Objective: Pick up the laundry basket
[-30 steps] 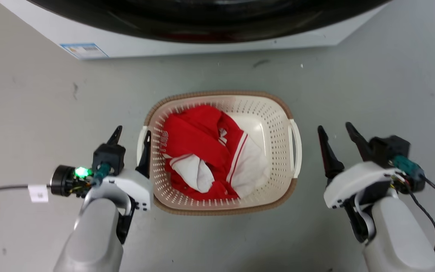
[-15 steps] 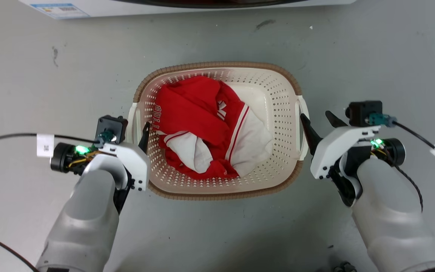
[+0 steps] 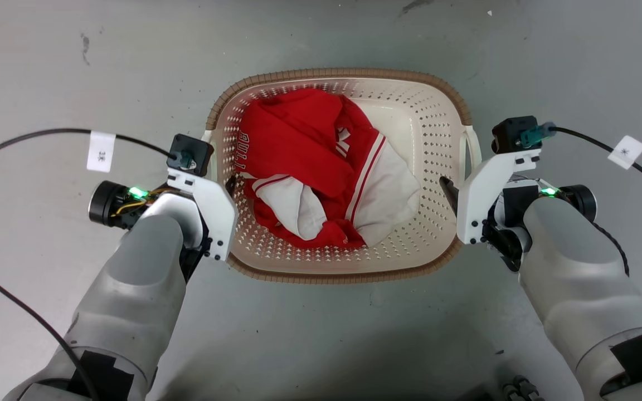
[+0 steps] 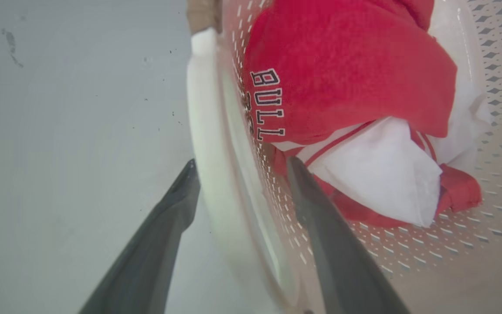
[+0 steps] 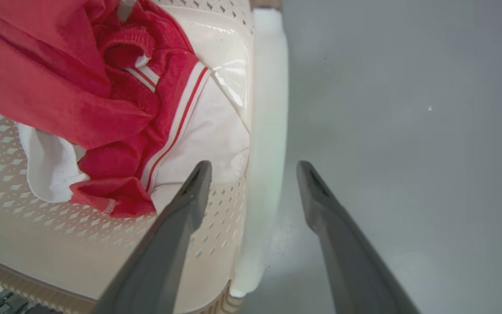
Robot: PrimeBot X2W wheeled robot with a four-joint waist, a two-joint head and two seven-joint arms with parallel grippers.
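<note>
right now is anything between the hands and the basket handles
Nothing visible. The left hand is open astride the left handle of the laundry basket, and the right hand astride the right handle, one finger inside the wall and one outside. The clothes lie in the basket's bottom, not over either handle.

Basket [image 3: 435, 111] of clothes [image 3: 298, 161] on the floor [image 3: 76, 83].
The basket is cream-white with lots of little holes, a brown rim [image 3: 343, 72] and a white handle [image 4: 205, 109] on each side. It sits flat and upright on the grey floor. Red and white clothes lie bunched up inside it.
</note>
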